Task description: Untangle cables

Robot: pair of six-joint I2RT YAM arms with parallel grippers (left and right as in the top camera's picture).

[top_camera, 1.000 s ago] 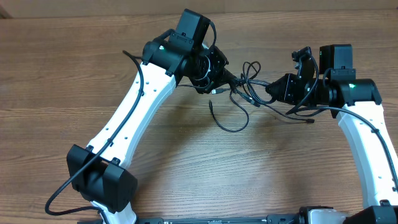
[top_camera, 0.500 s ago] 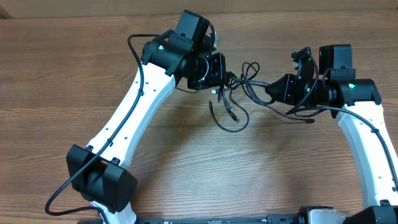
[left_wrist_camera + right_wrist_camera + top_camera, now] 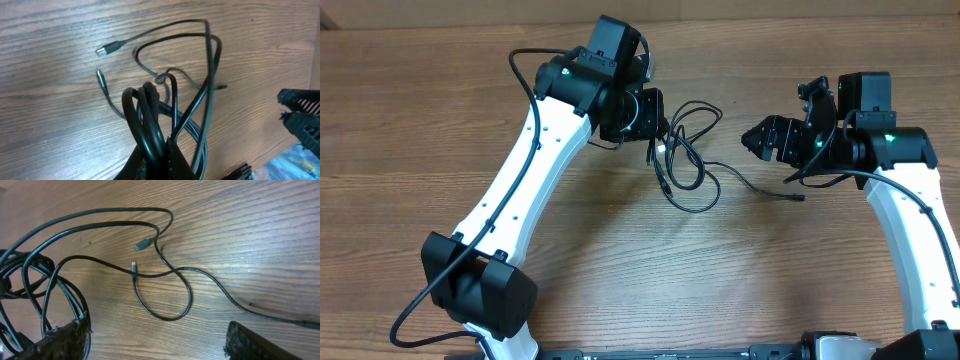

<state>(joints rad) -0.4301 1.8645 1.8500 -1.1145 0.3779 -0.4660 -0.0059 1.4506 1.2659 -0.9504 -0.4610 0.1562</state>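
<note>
Several thin black cables (image 3: pixel 678 150) hang in a tangle from my left gripper (image 3: pixel 657 122), which is shut on a bunch of their loops. In the left wrist view the loops (image 3: pixel 150 115) rise out of the shut gripper (image 3: pixel 162 152), and two plug ends (image 3: pixel 102 50) lie on the wood beyond. My right gripper (image 3: pixel 760 142) stands open to the right of the tangle, holding nothing. Its wrist view shows the open gripper (image 3: pixel 160 340) above bare wood, with a cable loop (image 3: pixel 170 316) and a silvery-tipped plug (image 3: pixel 133 266) ahead of it. One cable end (image 3: pixel 792 196) lies loose below the right gripper.
The wooden table (image 3: pixel 620 270) carries only the cables. The two white arms reach in from the near edge on either side, with the left arm (image 3: pixel 520 190) crossing the left half of the table.
My right gripper has opened and let go of the cable it held, which now hangs from my left gripper. My left gripper has pulled the tangle to the left.
</note>
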